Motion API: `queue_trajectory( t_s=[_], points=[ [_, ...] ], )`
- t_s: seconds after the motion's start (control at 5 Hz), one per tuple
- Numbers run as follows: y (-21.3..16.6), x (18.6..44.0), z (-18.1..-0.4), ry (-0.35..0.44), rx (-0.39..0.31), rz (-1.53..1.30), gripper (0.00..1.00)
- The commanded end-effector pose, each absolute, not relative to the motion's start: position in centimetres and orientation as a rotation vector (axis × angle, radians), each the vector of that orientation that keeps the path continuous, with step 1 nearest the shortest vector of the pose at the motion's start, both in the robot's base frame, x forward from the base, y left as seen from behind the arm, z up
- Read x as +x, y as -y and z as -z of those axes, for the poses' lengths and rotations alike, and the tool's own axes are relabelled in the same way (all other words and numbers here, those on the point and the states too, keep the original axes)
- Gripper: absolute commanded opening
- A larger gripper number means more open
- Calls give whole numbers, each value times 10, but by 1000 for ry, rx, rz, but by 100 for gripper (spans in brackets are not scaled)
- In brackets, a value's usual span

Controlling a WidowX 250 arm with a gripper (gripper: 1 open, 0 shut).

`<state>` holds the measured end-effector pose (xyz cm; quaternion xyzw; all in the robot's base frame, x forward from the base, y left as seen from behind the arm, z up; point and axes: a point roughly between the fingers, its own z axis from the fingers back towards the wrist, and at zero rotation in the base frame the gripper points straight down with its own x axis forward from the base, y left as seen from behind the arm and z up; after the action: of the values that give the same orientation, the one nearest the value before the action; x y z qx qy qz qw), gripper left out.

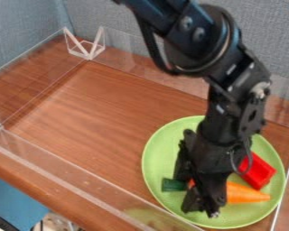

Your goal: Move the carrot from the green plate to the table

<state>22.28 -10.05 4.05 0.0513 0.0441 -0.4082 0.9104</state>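
Brown wood-grain table (75, 99) is filling most of the view, clear acrylic walls (39, 171) running along its near and left edges, a small white wire stand (83, 41) sitting at the far left corner

Black robot arm (195, 45) is coming in from the top centre and bending down to the near right, wrist pointing straight down over the green plate (163, 153)

Green plate is lying flat at the near right of the table, close to the near wall

Red block (256, 169) is resting on the right part of the plate, just beside the arm

Gripper (204, 197) is standing low over the near half of the plate, right at the carrot (237, 193). Jaws are looking partly closed, but the black fingers are blocking the contact point, so can't tell whether they're actually gripping the carrot or only straddling it

Carrot is lying on the plate, orange body sticking out to the right of the gripper, dark green top (172, 183) showing on the left side, middle part hidden behind the fingers
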Motion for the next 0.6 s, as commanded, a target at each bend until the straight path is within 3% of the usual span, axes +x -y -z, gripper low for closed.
queue_trajectory(
  t_s=[0.0,0.4],
  points=[
    [97,229,-74,-41,151,760,0],
    [89,232,-116,-3,215,635,0]
  ],
)
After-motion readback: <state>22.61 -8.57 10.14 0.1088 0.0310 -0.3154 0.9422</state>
